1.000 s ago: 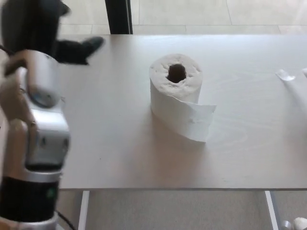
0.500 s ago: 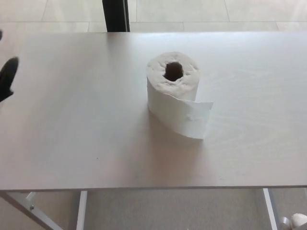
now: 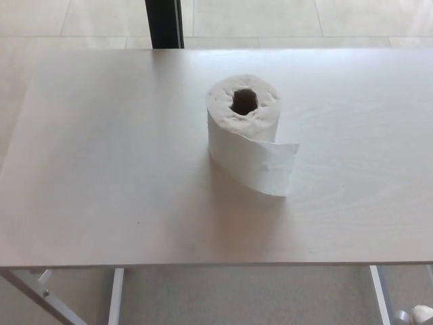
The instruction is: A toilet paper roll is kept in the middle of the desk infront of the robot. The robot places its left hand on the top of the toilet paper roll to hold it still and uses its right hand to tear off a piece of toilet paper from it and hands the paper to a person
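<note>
A white toilet paper roll stands upright in the middle of the light desk, its dark core hole facing up. A loose sheet hangs off its front right side and rests against the desk top. Neither of my hands shows in the head view, and no arm is in the picture.
A dark post stands behind the desk's far edge over a pale tiled floor. The desk's white legs show below its near edge. A small white object lies on the floor at the bottom right.
My left arm and hand have left the picture to the left; one second ago they filled the left side. A white scrap at the right edge is gone from view.
</note>
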Motion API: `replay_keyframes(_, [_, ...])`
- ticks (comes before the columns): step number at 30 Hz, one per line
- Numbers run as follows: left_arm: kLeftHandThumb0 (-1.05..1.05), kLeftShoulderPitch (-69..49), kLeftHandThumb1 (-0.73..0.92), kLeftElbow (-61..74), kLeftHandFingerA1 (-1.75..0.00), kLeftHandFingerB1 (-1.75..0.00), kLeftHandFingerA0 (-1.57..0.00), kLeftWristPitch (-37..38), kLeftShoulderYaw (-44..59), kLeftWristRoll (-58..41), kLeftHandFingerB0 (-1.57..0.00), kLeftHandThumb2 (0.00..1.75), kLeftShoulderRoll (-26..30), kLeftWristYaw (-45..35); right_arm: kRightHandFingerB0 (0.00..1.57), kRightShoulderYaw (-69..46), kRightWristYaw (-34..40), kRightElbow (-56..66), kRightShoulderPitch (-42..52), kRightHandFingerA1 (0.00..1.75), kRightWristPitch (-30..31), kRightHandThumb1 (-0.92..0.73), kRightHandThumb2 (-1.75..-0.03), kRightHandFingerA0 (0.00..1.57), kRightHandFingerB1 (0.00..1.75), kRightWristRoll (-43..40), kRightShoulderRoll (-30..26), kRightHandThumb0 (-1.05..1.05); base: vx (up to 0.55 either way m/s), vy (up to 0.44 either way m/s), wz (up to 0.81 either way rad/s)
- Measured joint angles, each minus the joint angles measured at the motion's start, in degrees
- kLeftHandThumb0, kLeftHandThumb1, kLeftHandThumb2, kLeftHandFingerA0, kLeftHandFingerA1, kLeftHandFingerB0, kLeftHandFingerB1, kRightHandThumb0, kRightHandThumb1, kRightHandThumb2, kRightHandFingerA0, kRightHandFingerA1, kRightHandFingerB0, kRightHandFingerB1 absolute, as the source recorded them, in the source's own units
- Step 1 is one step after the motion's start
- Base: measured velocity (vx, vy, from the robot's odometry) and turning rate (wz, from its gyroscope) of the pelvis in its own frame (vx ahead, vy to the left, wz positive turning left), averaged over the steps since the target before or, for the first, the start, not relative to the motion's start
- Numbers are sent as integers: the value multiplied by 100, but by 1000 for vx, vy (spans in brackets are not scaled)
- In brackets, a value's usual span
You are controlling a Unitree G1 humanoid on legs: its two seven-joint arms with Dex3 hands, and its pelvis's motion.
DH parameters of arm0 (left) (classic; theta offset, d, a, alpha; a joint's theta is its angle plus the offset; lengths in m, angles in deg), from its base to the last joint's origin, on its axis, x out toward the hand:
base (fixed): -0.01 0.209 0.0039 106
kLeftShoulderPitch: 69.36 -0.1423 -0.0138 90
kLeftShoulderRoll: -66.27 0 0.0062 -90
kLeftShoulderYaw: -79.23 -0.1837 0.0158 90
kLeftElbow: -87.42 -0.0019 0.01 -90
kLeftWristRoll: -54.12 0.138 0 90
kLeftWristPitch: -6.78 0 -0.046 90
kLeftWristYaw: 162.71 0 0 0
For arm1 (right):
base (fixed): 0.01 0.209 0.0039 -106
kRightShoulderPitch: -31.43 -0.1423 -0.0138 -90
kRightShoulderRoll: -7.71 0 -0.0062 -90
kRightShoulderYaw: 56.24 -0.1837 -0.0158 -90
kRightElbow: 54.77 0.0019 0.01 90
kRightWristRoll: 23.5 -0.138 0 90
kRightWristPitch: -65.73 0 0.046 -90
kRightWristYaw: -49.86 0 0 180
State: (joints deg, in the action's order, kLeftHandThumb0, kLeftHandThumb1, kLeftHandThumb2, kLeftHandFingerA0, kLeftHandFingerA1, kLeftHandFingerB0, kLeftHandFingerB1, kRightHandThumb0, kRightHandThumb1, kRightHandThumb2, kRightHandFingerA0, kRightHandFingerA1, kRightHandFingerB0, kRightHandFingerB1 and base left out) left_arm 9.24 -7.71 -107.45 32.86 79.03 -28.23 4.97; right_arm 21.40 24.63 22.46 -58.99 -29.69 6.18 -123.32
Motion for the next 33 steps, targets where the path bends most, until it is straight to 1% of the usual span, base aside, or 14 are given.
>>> replay_keyframes(8, [-54, -506, 85, -671, -82, -40, -50, 172, 1088, -556, -18, 65, -1, -9, 73, -1249, 420, -321, 775, 132, -505, -64, -59, 83, 70, -330, 757, -45, 0, 0, 0])
replay_keyframes(14, [-54, -676, 85, -1139, -82, -40, -50, 329, 1855, -1000, -18, 65, -1, -23, 73, -2201, 766, -611, 1144, 132, -848, -64, -59, 83, 70, -589, 1289, -45, 0, 0, 0])
replay_keyframes(21, [-54, -760, 85, -1688, -82, -40, -50, 547, 2699, -1530, -18, 65, 0, -35, 73, -3233, 1213, -948, 1278, 132, -1203, -64, -59, 83, 70, -923, 1878, -45, 0, 0, 0])
replay_keyframes(33, [-54, -760, 85, -2340, -82, -40, -50, 929, 3715, -2413, -18, 65, 4, -44, 73, -4636, 1990, -1452, 1277, 132, -1716, -64, -59, 83, 70, -1443, 2614, -45, 0, 0, 0])
